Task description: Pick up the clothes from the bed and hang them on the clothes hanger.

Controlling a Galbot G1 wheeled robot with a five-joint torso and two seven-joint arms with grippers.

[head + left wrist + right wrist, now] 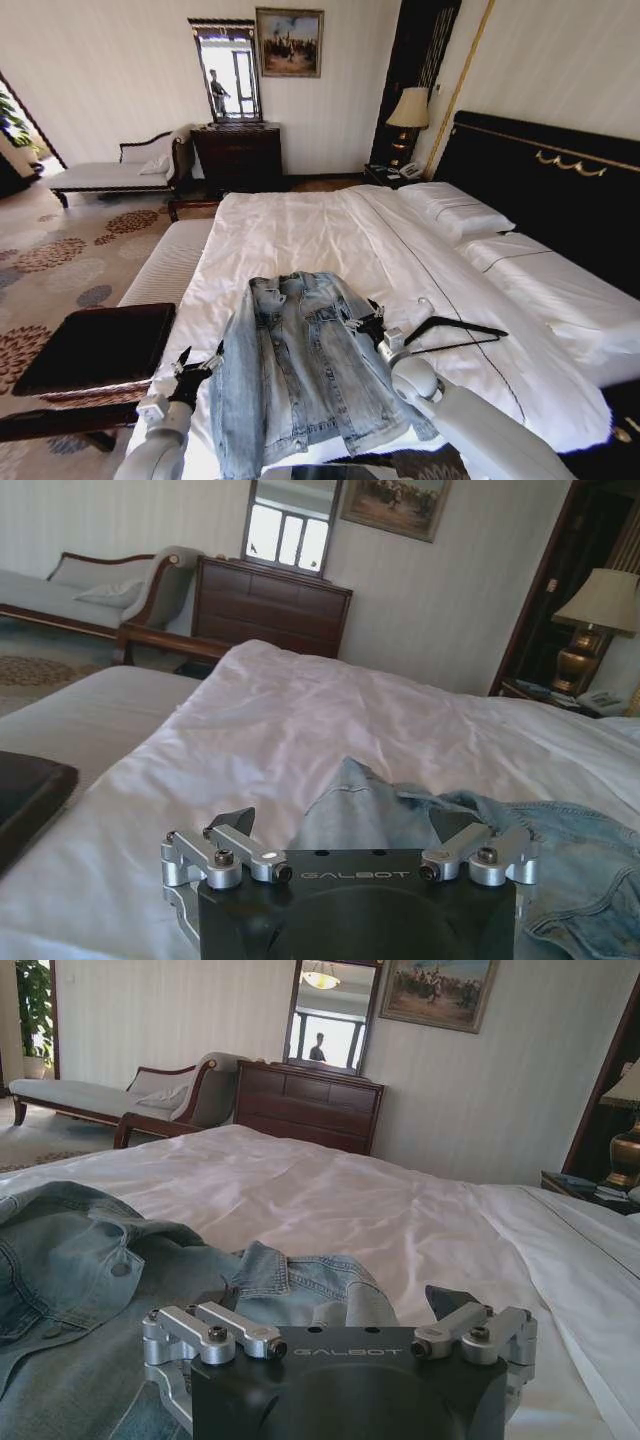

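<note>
The light-blue denim jacket, the clothes (300,370), lies spread flat, front up, on the white bed (300,230) near its foot. To its right on the sheet rests the thin black clothes hanger (455,328). My left gripper (197,364) is open at the jacket's left sleeve edge; in the left wrist view a raised fold of denim (345,795) sits between the spread fingers of that left gripper (345,830). My right gripper (366,324) is open at the jacket's right shoulder, close to the hanger; from the wrist, the right gripper (345,1310) has the collar (265,1265) just ahead of it.
A pale padded bench (165,265) runs along the bed's left side, with a dark tray table (95,345) in front of it. White pillows (455,215) and the black headboard (560,190) are at right. A chaise longue (115,170) and dresser (238,155) stand by the far wall.
</note>
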